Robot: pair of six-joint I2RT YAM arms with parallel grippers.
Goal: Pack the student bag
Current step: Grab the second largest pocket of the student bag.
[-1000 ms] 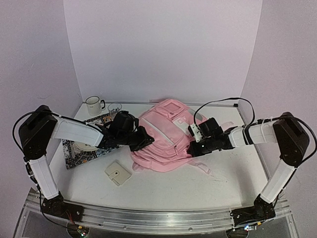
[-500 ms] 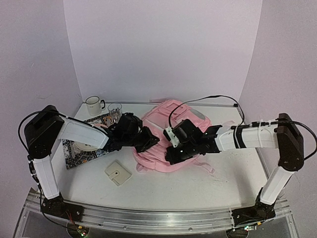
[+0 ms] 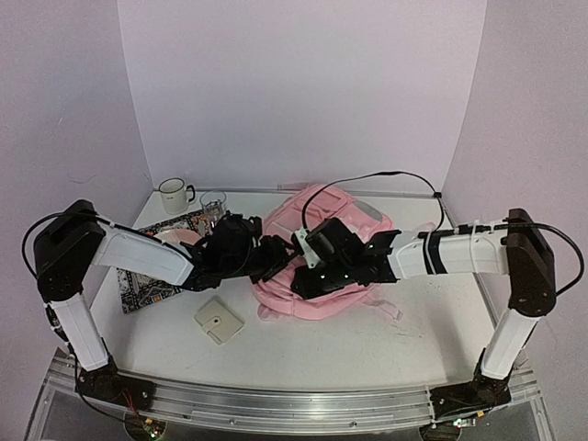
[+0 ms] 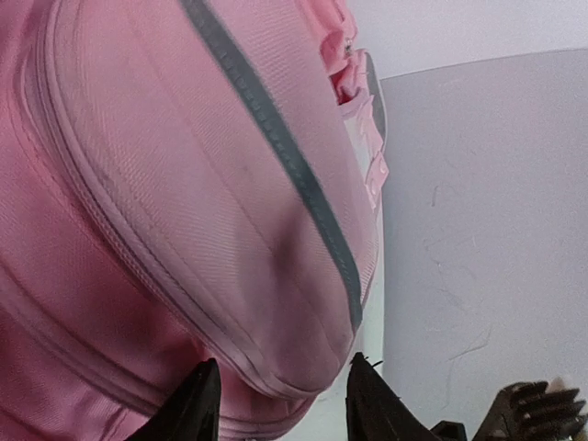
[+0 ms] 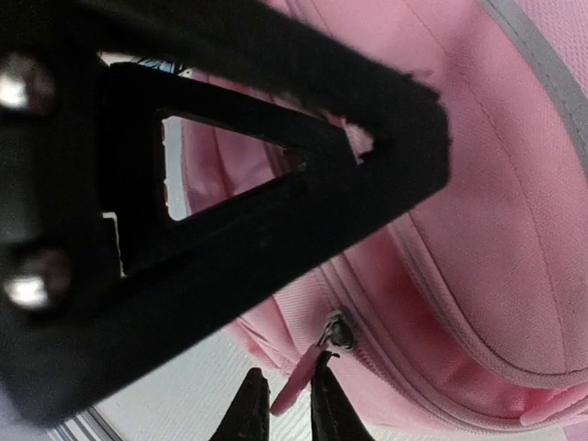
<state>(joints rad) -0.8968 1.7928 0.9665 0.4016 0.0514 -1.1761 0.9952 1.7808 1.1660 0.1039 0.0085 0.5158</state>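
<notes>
The student bag (image 3: 342, 217) is a soft pink backpack lying in the middle of the table. In the left wrist view my left gripper (image 4: 283, 400) is open, its fingers straddling a bulging zip seam of the bag (image 4: 184, 184). From above, that gripper (image 3: 274, 258) is at the bag's left front. My right gripper (image 3: 306, 278) is close beside it. Its jaws (image 5: 287, 404) stand a little apart, with the pink zip pull tab (image 5: 296, 378) between them, leaning on the right finger (image 5: 327, 397). The metal slider (image 5: 338, 331) sits just above.
A white mug (image 3: 172, 195) and a glass (image 3: 212, 199) stand at the back left. A patterned mat (image 3: 147, 280) lies under the left arm. A small beige wallet (image 3: 218, 321) lies near the front. The left gripper's black body (image 5: 276, 138) fills the top of the right wrist view.
My right gripper swept left across the bag to its left front, next to the left gripper. Both grippers were shut and have opened; the bag shifted slightly.
</notes>
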